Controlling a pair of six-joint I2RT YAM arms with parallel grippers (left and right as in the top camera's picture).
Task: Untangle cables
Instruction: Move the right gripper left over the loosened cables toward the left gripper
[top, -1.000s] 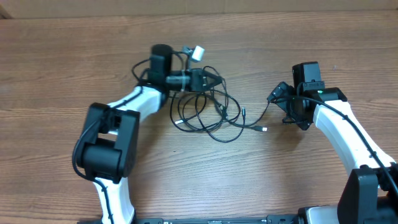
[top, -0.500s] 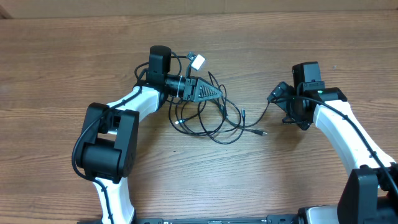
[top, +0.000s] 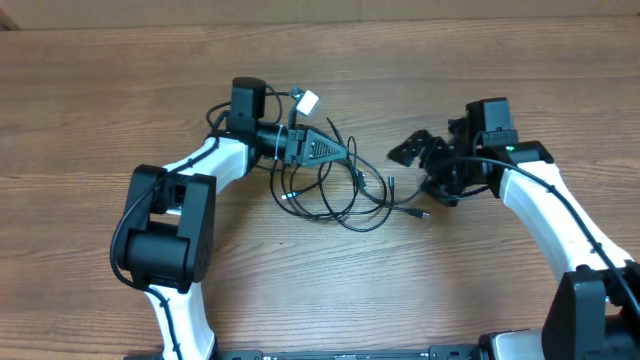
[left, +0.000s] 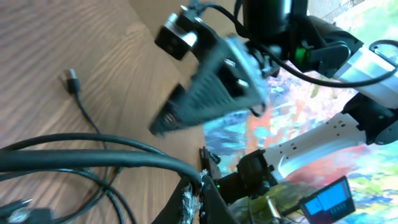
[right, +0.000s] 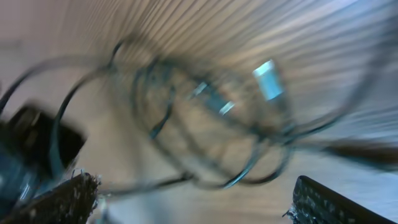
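Note:
The cables (top: 335, 190) are thin black cords in a looping tangle on the wooden table, with small plug ends (top: 424, 213) on the right. My left gripper (top: 345, 150) is shut on a black cable at the top of the tangle; the left wrist view shows the cable (left: 118, 158) pinched in the closed jaws (left: 200, 190). My right gripper (top: 412, 156) is open, just right of the tangle. In the blurred right wrist view the cables (right: 205, 118) lie ahead of its wide-apart fingers (right: 199, 199).
A white wrist camera sticks up on the left gripper. Bare wooden tabletop (top: 90, 120) surrounds the tangle. The right gripper also shows in the left wrist view (left: 208, 87), close ahead.
My right gripper has swung left toward the tangle and its jaws are now spread. My left gripper, holding its cable, has shifted slightly left and back.

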